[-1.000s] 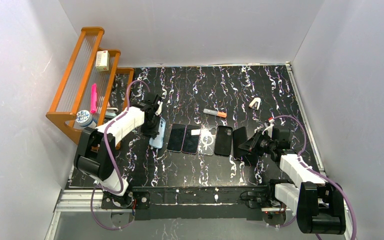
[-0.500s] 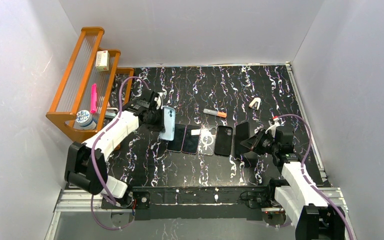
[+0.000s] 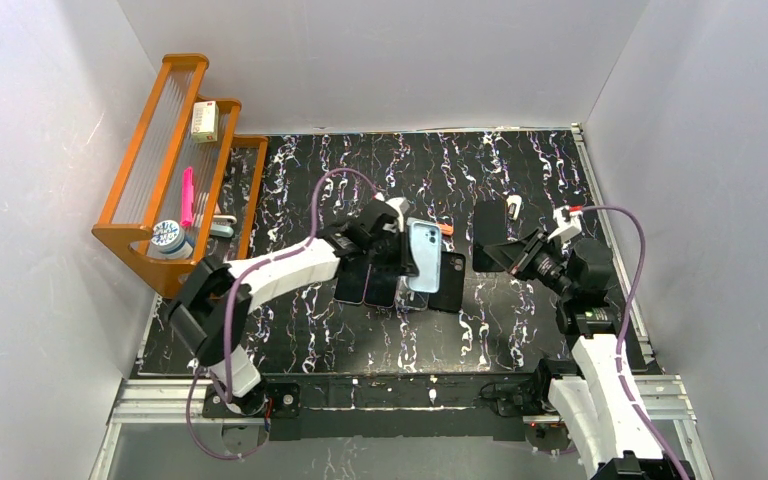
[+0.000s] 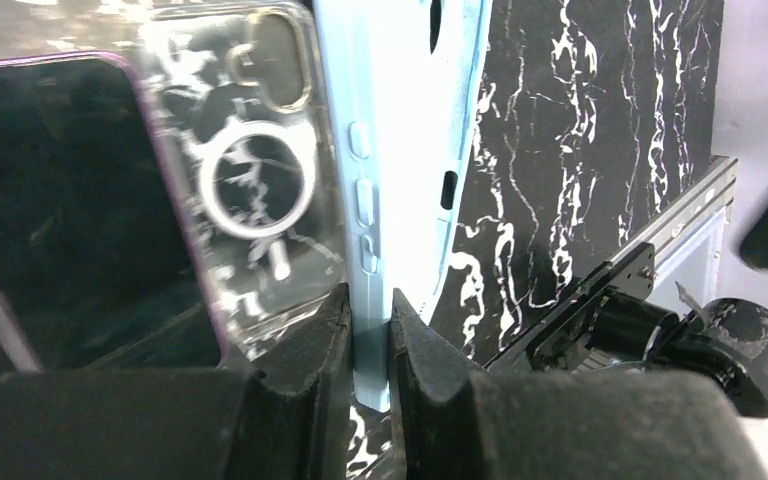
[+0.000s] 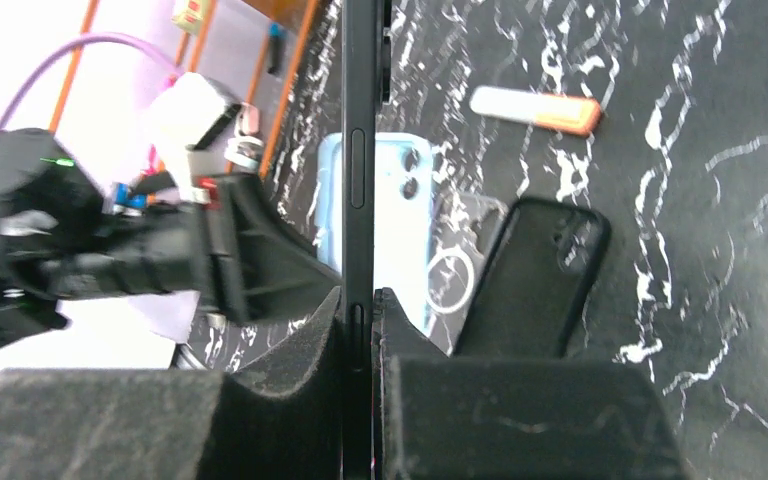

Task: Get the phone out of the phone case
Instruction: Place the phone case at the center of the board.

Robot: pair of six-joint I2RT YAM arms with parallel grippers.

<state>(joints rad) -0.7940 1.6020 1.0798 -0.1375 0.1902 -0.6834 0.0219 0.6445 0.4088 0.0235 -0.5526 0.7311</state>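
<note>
My left gripper (image 3: 403, 252) is shut on a light blue phone case (image 3: 423, 255) and holds it upright above the row of phones. The left wrist view shows the case edge-on (image 4: 400, 150) between the pads (image 4: 332, 330). I cannot tell whether a phone sits in it. My right gripper (image 3: 518, 258) is shut on a thin black phone (image 3: 488, 236), held nearly flat off the table to the right of the blue case. In the right wrist view the phone is edge-on (image 5: 360, 120), with the blue case (image 5: 405, 215) behind it.
On the table lie dark phones with purple edges (image 3: 365, 285), a clear case with a ring (image 4: 260, 180) and a black case (image 3: 450, 285). An orange-capped marker (image 5: 535, 108) and a small white item (image 3: 512, 207) lie farther back. An orange rack (image 3: 175, 160) stands at the left.
My left arm has lifted the blue case from the left end of the row and carried it right to the middle. My right arm has raised the black phone and moved it back.
</note>
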